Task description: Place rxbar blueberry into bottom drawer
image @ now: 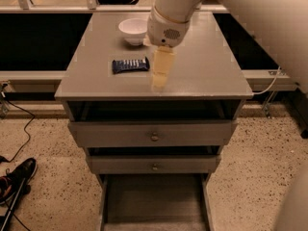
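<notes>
End effector hangs beside rxbar blueberry on desk; open or closed, cannot tell. Best to centre over the bar, then grip across its narrow width.

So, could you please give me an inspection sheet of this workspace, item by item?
Surface: grey cabinet top, flat, with two things on it.
Job's things: rxbar blueberry lies flat on the top; bottom drawer is pulled out, nothing seen inside.
Clutter: white bowl at the back of the top.
Grippers: claw over the front part of the top, just right of the bar, apart from it.
Cables: black cable on the floor at left; white cable at right.
Surroundings: speckled floor; black shoe at lower left.
</notes>
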